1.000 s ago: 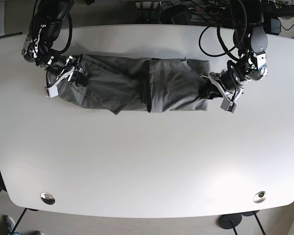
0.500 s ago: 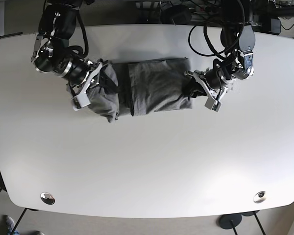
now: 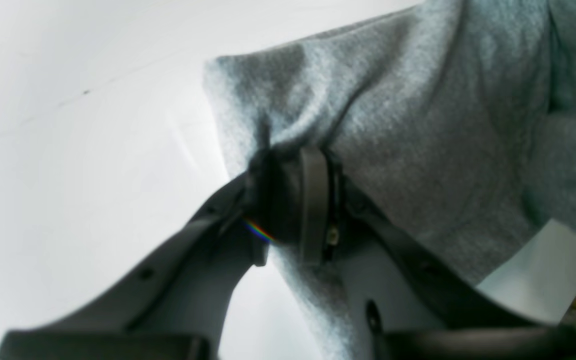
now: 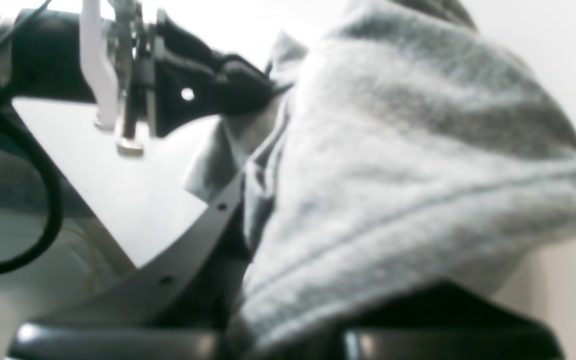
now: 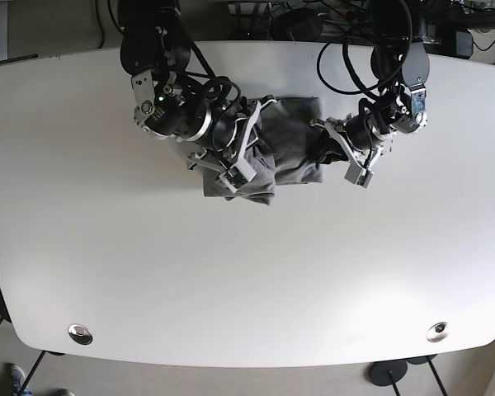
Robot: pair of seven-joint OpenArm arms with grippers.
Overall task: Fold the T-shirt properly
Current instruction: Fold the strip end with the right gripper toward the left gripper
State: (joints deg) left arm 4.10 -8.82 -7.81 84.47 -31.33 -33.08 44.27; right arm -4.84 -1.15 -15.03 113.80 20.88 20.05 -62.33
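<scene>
Underneath, white table [image 5: 247, 272] bears bunched T-shirt [image 5: 290, 144]

Both wrist views were soft with blur. The shirt [image 5: 276, 157] ran off the top and right edges of the left wrist view, and its folds covered the right gripper's [image 5: 246, 158] fingertips in the right wrist view. From the base camera, the left gripper [image 5: 334, 148] could be seen closed on the shirt's edge.
</scene>
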